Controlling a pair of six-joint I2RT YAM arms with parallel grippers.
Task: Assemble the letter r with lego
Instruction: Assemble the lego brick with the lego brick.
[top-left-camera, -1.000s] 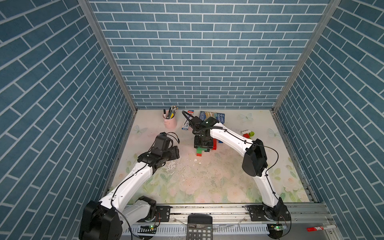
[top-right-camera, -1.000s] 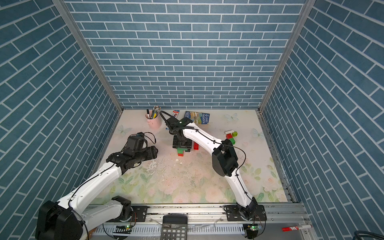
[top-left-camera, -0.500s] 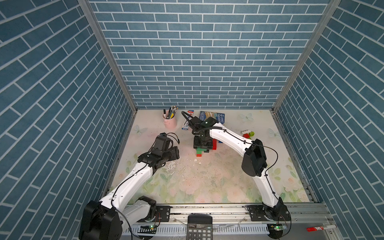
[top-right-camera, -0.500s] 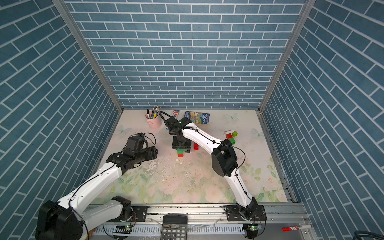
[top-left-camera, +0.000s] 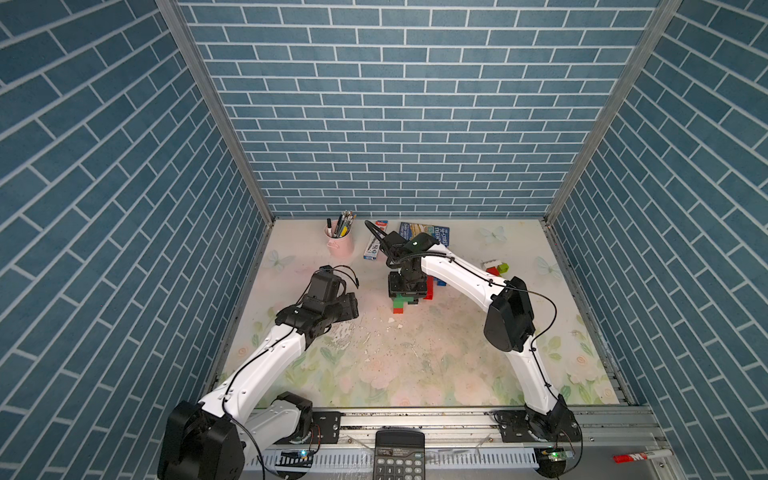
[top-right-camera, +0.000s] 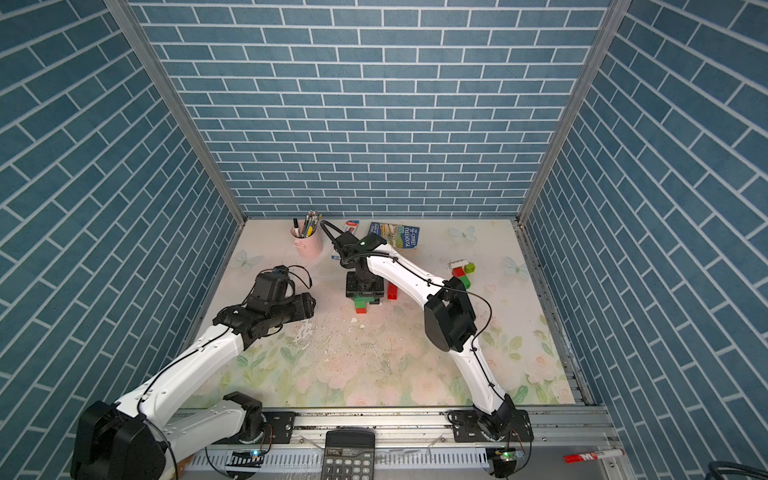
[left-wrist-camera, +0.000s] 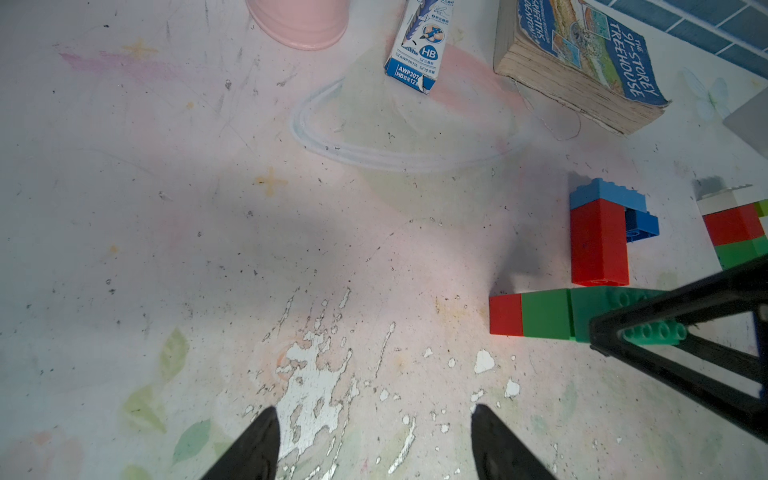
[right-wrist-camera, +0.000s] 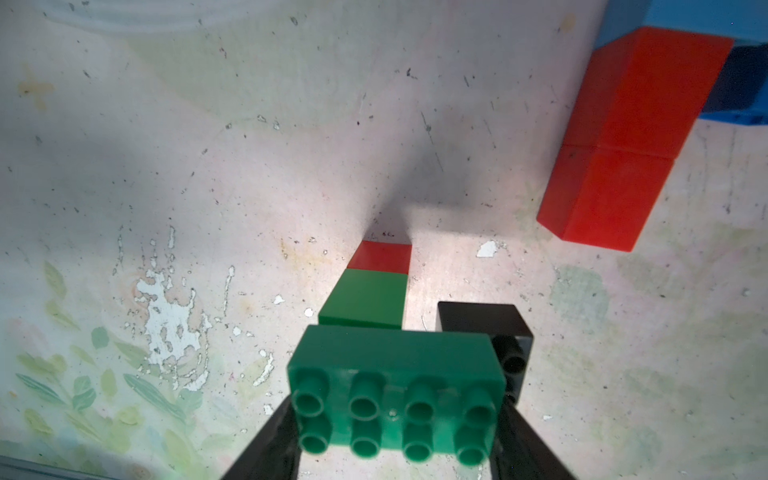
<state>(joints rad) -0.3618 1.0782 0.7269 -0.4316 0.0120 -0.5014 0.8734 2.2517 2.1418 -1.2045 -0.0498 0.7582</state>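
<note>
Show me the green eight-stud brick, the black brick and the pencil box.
green eight-stud brick (right-wrist-camera: 395, 399): right wrist view, studded face.
black brick (right-wrist-camera: 482, 320): right wrist view, smooth side.
pencil box (left-wrist-camera: 419, 45): left wrist view, printed front.

The walls wear a blue brick pattern, the table faded pastel flowers, and there's a pink cup, a green brick, a red brick and a black brick.

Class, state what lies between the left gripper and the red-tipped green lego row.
Only bare, paint-chipped table; the left wrist view shows no object between the left gripper and the lego row.
</note>
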